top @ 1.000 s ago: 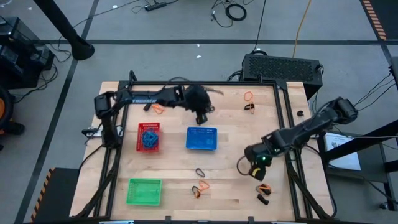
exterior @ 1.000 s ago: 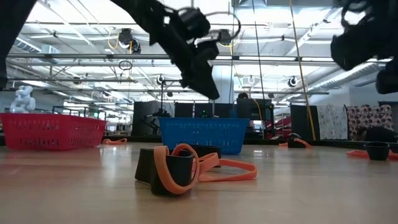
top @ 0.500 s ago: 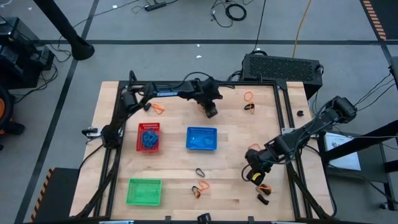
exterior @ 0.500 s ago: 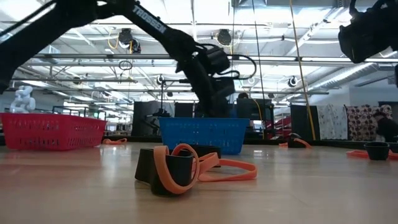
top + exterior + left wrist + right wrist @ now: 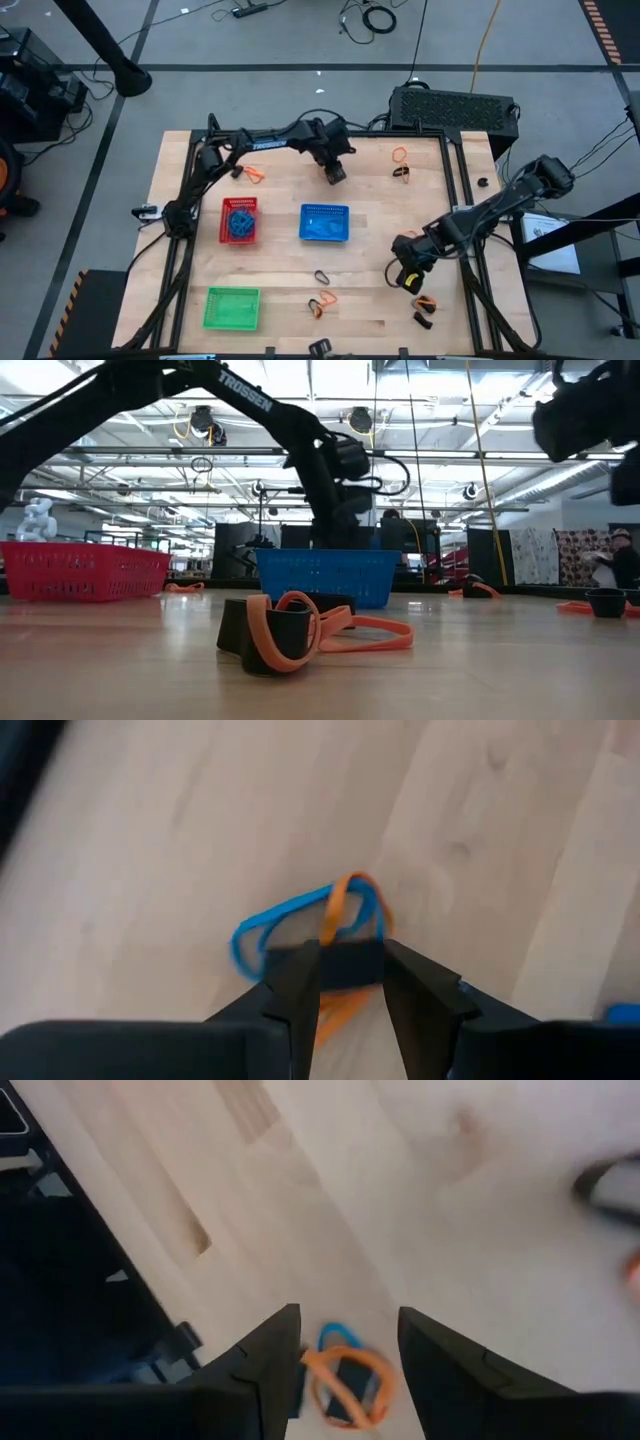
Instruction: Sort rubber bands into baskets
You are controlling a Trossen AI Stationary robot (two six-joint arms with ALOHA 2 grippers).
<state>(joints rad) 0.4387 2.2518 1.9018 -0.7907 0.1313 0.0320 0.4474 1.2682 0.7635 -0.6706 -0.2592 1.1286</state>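
My left gripper (image 5: 336, 176) hangs open at the far middle of the table, behind the blue basket (image 5: 325, 222). In its wrist view the fingertips (image 5: 342, 948) straddle a tangle of blue, orange and black rubber bands (image 5: 310, 925) lying on the wood. My right gripper (image 5: 404, 277) is open low over the near right, with an orange, blue and black tangle (image 5: 345, 1380) between its fingers. The red basket (image 5: 239, 219) holds blue bands. The green basket (image 5: 232, 307) sits near left. In the low view the blue basket (image 5: 325, 575) hides my left fingertips.
Loose bands lie at far left (image 5: 252, 173), far right (image 5: 400, 160), near middle (image 5: 321, 300) and near right (image 5: 423, 310). An orange and black tangle (image 5: 290, 630) sits at the near middle. Black frame rails (image 5: 462, 200) border the table's sides.
My left gripper has gone from over the blue basket's far rim toward the table's far edge and a little right. It has sunk and tipped more steeply down, and its fingers keep the same gap.
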